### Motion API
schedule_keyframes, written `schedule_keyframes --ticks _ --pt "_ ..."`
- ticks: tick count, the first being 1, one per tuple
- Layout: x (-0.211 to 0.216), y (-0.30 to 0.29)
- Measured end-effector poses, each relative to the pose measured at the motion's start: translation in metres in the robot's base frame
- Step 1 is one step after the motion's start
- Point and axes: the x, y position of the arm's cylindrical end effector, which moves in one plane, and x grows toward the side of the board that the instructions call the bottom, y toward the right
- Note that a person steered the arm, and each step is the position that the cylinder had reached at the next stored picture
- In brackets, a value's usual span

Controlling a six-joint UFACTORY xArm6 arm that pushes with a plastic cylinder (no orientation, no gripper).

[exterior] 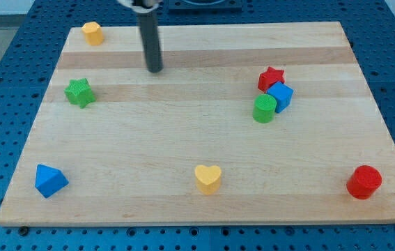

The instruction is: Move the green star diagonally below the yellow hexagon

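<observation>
Hovering right of green star (79,92), my tip (155,69).

Green star (79,92), yellow hexagon (93,33), yellow heart (207,178), red cylinder (363,182).

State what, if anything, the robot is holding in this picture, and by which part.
Nothing is held. The arm ends in a plain rod; my tip rests on the bare board, apart from every block, to the upper right of the green star and right of the yellow hexagon.

My tip (155,69) up-right of green star (79,92), apart; yellow hexagon (93,33) top-left.
</observation>
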Motion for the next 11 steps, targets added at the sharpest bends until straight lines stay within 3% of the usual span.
schedule_keyframes --ticks 3,5,6,9,11 --pt "0.008 -0.176" --pt "0.076 -0.135" --pt "0.082 -0.102" --pt "0.056 -0.008" --pt "0.009 -0.034"
